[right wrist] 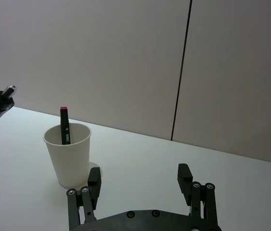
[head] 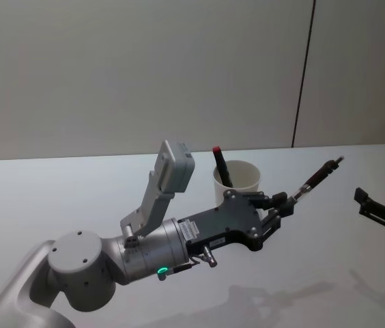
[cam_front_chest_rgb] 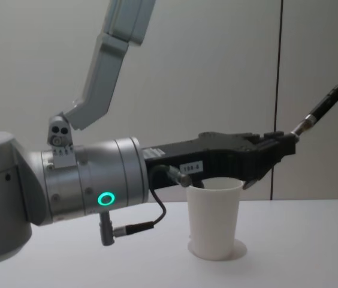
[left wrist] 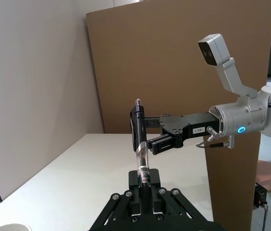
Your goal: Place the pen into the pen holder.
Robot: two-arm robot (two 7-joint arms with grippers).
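Note:
The pen holder [head: 237, 179] is a white paper cup standing on the table, with a black, red-capped pen [head: 220, 164] leaning inside it. My left gripper [head: 289, 202] hovers just to the right of the cup and above it, shut on the lower end of a slim dark pen [head: 319, 178]. That pen [cam_front_chest_rgb: 322, 111] slants up and away from the cup [cam_front_chest_rgb: 214, 219], clear of its rim. In the left wrist view the pen [left wrist: 141, 154] rises from between the fingers [left wrist: 136, 183]. My right gripper [head: 381, 189] waits open at the table's right edge, its fingers [right wrist: 95, 179] spread, facing the cup [right wrist: 69, 156].
The white tabletop [head: 76, 198] stretches around the cup. A grey wall [head: 145, 68] with a dark vertical seam stands behind it. A brown cardboard panel [left wrist: 174, 62] rises beyond the right arm [left wrist: 241, 120] in the left wrist view.

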